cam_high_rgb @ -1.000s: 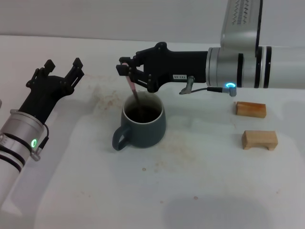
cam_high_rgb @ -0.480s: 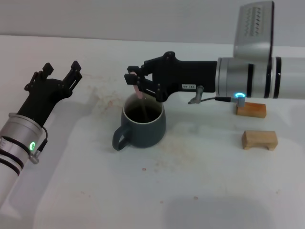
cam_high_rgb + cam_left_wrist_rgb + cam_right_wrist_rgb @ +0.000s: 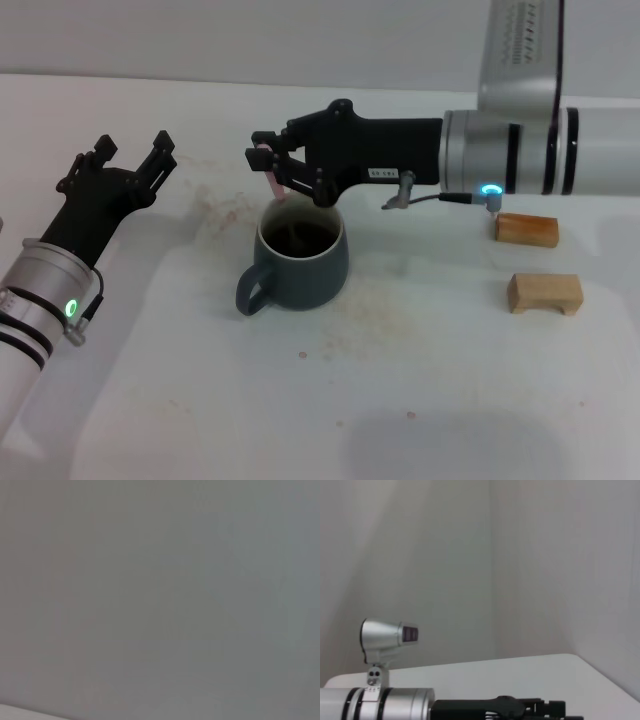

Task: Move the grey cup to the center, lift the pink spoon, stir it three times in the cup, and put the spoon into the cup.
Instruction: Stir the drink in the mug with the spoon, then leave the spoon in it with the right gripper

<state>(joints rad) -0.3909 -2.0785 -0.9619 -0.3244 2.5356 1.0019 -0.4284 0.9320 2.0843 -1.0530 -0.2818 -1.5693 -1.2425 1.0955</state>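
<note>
The right gripper (image 3: 268,168) is seen clamped on the pink handle of the spoon (image 3: 274,186), just above the far-left rim of the cup (image 3: 300,255); the spoon is held tilted, its handle top toward 11 o'clock and its metal end dipped into the cup's dark inside. The left gripper (image 3: 128,162) is parked well off at the cup's 9 to 10 o'clock, its fingers spread apart and nothing held. The table (image 3: 420,380) is white and speckled with fine crumbs around the cup. The cup is placed near the middle of the table, upright, with its handle turned toward 7 o'clock. Two wooden blocks (image 3: 527,229) are set at the cup's 3 o'clock, well apart from it. Stirring is judged to be the step in hand, with the release into the cup not yet done. Several faults could arise from here: if the circle is swept too wide, the rim could be struck by the spoon's neck and the cup pushed off centre or tipped; if the grip on the slim handle is slack, the spoon could twist or slide; if it is let go while leaning this far, it could topple out over the rim.
</note>
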